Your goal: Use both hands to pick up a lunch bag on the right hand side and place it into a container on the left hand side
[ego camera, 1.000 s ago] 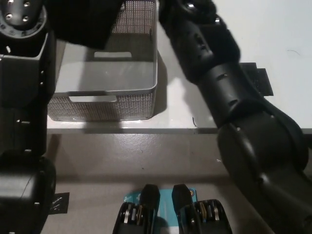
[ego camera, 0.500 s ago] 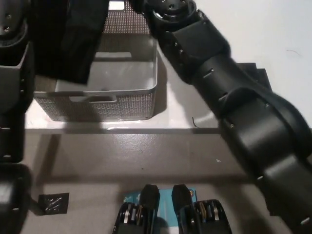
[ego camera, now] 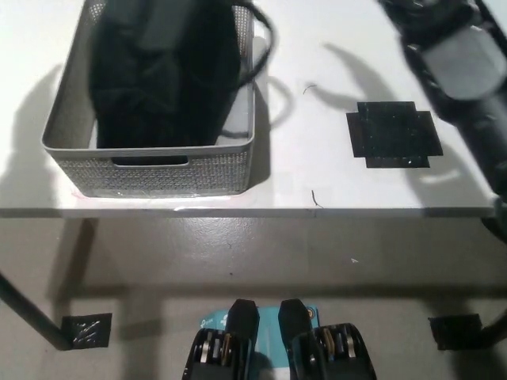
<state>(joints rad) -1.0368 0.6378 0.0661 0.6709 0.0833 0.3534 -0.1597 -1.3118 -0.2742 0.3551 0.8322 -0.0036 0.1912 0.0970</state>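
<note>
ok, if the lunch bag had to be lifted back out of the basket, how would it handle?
Probably floppy: the black lunch bag looks soft, with creased folds. Its strap droops over the grey basket rim, so it may snag.

Bright even overhead light, soft shadows on white table (ego camera: 317,174), slight blur

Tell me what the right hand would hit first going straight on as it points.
The right arm runs off the picture's top edge, so the hand itself is unseen. Only bare white table shows along that line, so the way looks free as far as shown.
</note>
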